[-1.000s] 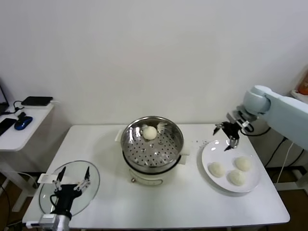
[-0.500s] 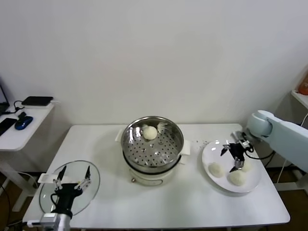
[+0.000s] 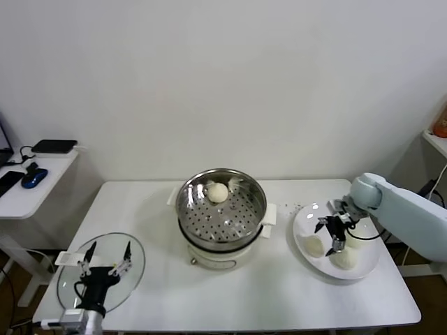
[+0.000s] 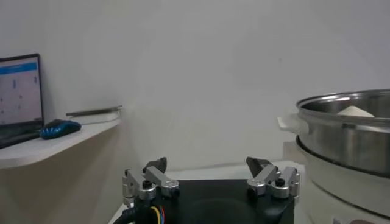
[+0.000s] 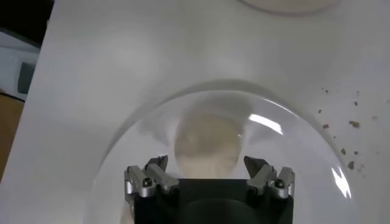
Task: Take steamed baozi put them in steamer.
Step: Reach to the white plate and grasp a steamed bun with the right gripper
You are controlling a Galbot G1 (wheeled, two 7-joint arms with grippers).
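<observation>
The right tool (image 3: pixel 334 234) hangs low over the white plate (image 3: pixel 367 269) on the right side of the tabletop (image 3: pixel 244 300), its fingers spread wide and holding nothing. In the right wrist view the two fingertips (image 5: pixel 156 165) stand apart on either side of a bun (image 5: pixel 207 145) that lies on the plate just beyond them, not pinched.

Three buns (image 3: pixel 313 246) lie on that plate (one toward the steamer side, one nearer the front edge, one partly hidden behind the arm). A fourth bun (image 3: pixel 218 192) already sits on the perforated tray at the back of the steamer (image 3: pixel 221 209), which stands mid-tabletop on its cream base.

The left tool (image 3: pixel 105 263) is parked at the front left corner above the round glass lid (image 3: pixel 136 269), fingers open and empty; its wrist view shows both fingertips (image 4: pixel 159 164) well apart, with the steamer's steel wall (image 4: pixel 347 137) off to one side.

On the side desk (image 3: pixel 35 192) to the left lie a blue mouse (image 3: pixel 33 178) and a dark flat device (image 3: pixel 53 146).
</observation>
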